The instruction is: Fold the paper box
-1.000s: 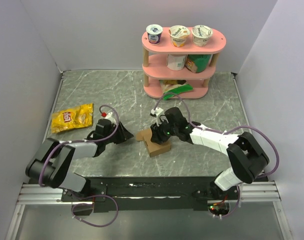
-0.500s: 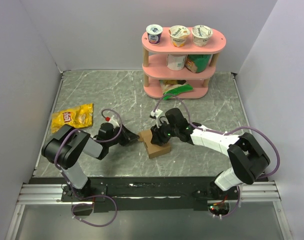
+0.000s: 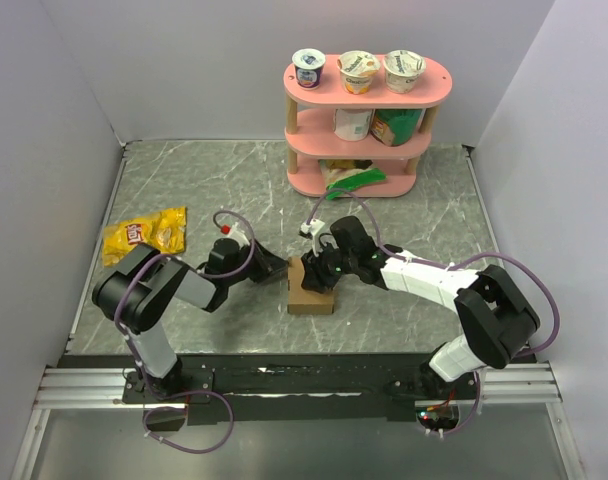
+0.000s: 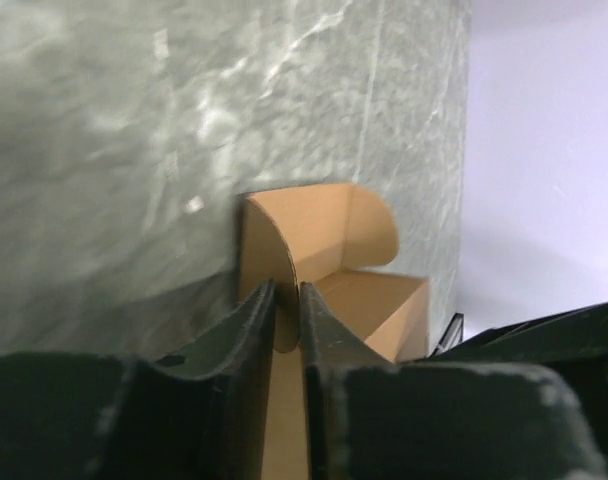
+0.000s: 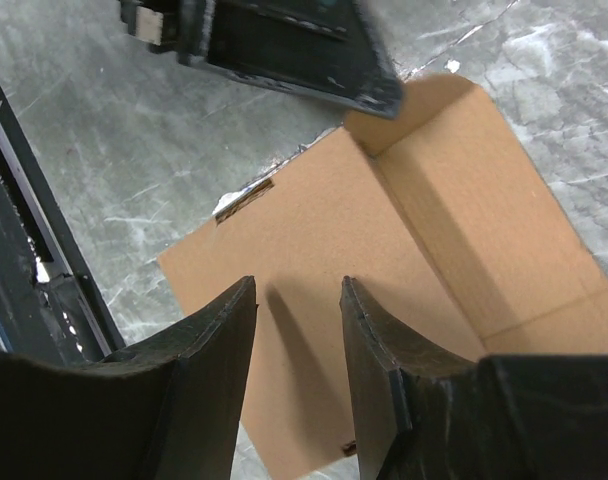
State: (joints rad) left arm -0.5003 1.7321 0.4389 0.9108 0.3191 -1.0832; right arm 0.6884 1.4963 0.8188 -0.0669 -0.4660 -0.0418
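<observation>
The paper box [image 3: 312,293], plain brown cardboard and partly folded, lies on the marble table between my two arms. My left gripper [image 3: 281,270] reaches in from the left and is shut on a rounded upright flap of the paper box [image 4: 354,228], which sits pinched between the left gripper's [image 4: 287,296] jaws. From the right, my right gripper [image 3: 320,268] stands over the sheet. In the right wrist view the right gripper [image 5: 298,290] is open, its fingertips resting on the flat panel of the paper box [image 5: 319,225], beside a raised side wall. The left gripper [image 5: 274,45] shows beyond the box.
A pink three-tier shelf [image 3: 367,125] with yogurt cups and snack packs stands at the back, right of centre. A yellow snack bag [image 3: 144,236] lies at the left. White walls close in the table on three sides.
My left gripper has moved right to the box and closed on its flap. The box has shifted and its left flap now stands up. The right gripper has stayed put, open.
</observation>
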